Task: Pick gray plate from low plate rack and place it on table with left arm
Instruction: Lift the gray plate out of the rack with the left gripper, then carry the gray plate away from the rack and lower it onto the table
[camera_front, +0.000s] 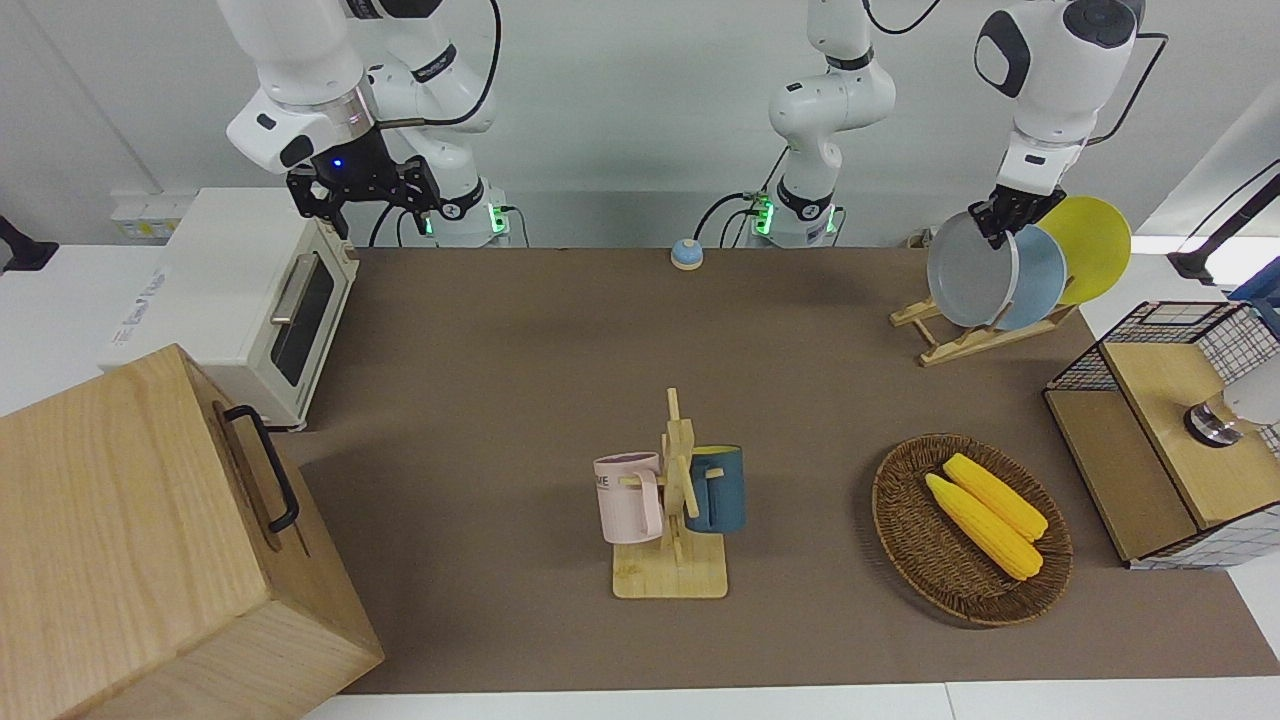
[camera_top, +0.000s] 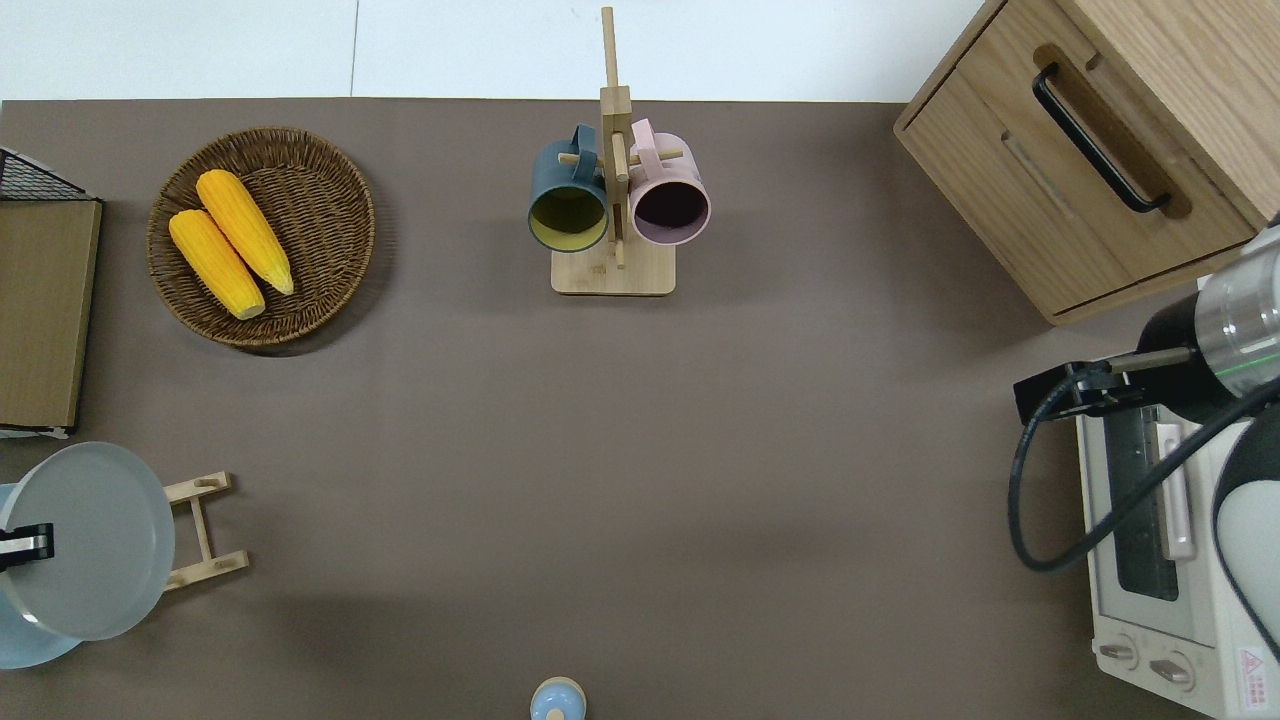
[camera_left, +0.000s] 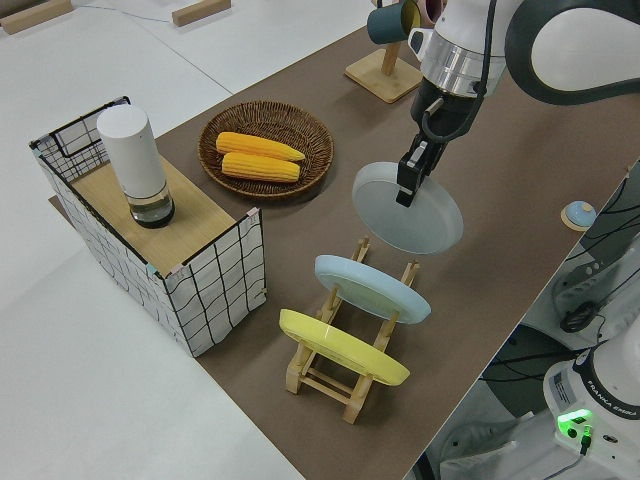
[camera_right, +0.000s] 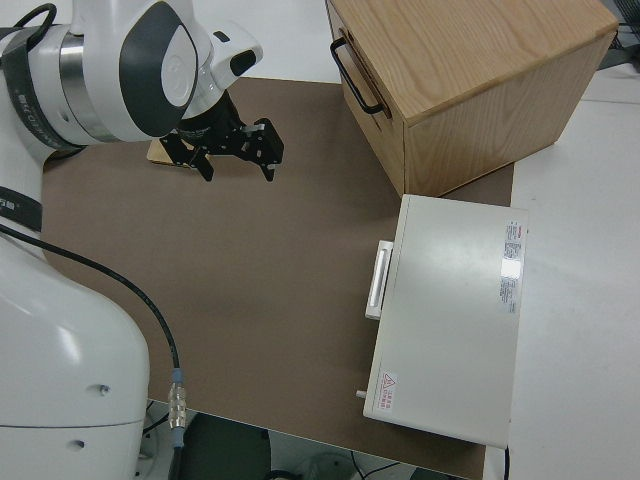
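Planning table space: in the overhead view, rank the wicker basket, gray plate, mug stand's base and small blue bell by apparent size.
1. Wicker basket
2. Gray plate, though it is lifted toward the camera, so this is unsure
3. Mug stand's base
4. Blue bell

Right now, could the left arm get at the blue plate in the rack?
Probably not yet: its tool is shut on the gray plate, held up above the rack. The blue plate itself stands uncovered.
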